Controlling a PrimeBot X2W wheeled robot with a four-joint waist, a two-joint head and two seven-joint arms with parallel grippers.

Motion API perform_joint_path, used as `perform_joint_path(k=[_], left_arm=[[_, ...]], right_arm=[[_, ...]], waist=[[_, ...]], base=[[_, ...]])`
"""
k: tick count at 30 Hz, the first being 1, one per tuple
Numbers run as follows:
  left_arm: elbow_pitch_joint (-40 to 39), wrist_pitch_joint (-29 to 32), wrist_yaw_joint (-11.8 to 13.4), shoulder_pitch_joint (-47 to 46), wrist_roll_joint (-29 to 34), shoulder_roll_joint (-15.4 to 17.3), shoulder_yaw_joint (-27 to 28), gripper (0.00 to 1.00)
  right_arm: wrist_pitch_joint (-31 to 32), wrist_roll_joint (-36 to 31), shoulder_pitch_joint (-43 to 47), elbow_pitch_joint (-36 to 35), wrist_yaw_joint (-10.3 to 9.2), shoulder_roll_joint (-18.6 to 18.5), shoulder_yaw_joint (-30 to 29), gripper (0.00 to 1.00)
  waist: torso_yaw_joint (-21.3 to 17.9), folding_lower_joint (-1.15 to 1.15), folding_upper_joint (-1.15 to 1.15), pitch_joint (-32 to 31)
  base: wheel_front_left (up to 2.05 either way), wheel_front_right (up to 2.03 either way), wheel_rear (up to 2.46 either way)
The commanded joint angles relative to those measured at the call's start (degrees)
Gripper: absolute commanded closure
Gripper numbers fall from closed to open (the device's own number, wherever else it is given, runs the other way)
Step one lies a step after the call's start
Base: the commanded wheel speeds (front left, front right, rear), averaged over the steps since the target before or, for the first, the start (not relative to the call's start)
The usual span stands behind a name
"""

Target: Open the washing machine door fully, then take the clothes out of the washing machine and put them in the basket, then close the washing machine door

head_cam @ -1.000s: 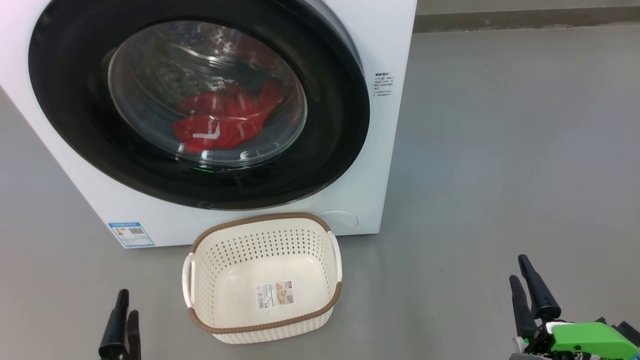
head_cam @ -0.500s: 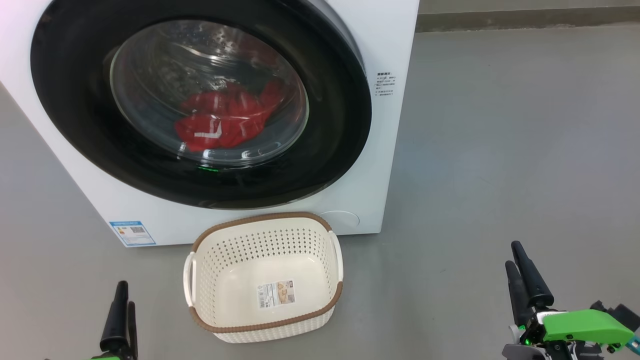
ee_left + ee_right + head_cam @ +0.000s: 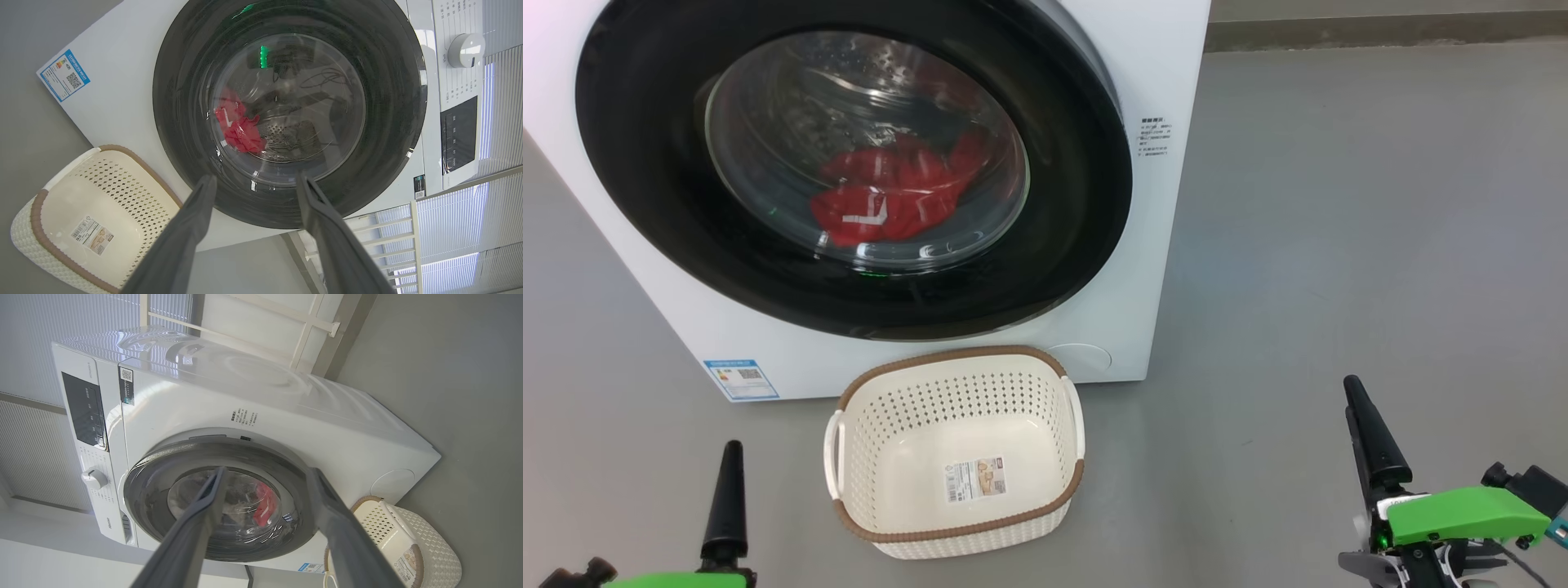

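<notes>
The white washing machine (image 3: 1160, 245) stands at the upper left. The washing machine door (image 3: 645, 188), with its black rim and glass bowl, covers the drum opening. Through the glass I see the red clothes (image 3: 882, 204) with a white stripe, lying in the drum. The cream basket (image 3: 956, 358) sits on the floor in front of the machine with only a paper label inside. My left gripper (image 3: 731, 457) is at the lower left and my right gripper (image 3: 1360, 408) at the lower right. Both stand open with nothing held, well short of the door, as the left gripper (image 3: 256, 181) and right gripper (image 3: 266, 471) show in the wrist views.
Bare grey floor (image 3: 1339, 245) stretches right of the machine to a wall base (image 3: 1380, 33). A blue label (image 3: 741, 380) and a round cap (image 3: 1086, 357) mark the machine's lower front. Its knob (image 3: 466, 50) and dark panel are at the top. A white-framed window with blinds (image 3: 470, 228) lies beside it.
Both grippers have come up a little in the head view, toward the machine, and each has turned so its fingers overlap. The camera shifted slightly. Door, clothes and basket have not moved.
</notes>
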Motion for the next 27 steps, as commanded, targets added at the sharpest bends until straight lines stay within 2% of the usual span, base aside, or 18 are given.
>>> perform_joint_path(k=[1, 13, 27], left_arm=[[-1.9, -0.7, -0.1, -2.4, 1.4, 1.2, 0.6, 0.00], [-2.5, -2.7, -0.1, -2.5, 17.2, 1.3, 0.6, 0.00], [-3.0, -5.0, 0.7, -2.6, 29.9, 1.1, 0.5, 0.00]], right_arm=[[-0.6, -1.4, -2.8, -1.7, 0.03, -0.8, 1.0, 0.00], [-2.6, -16.6, -3.6, -1.7, 0.04, -1.0, 2.2, 0.00], [-5.0, -29.5, -4.3, -0.9, 0.05, -0.9, 3.2, 0.00]], waist=[[0.0, -0.01, 0.00, 0.0], [-0.1, -0.01, 0.00, 0.0], [0.0, -0.01, 0.00, 0.0]], base=[[0.00, 0.00, 0.00], [0.00, 0.00, 0.00], [0.00, 0.00, 0.00]])
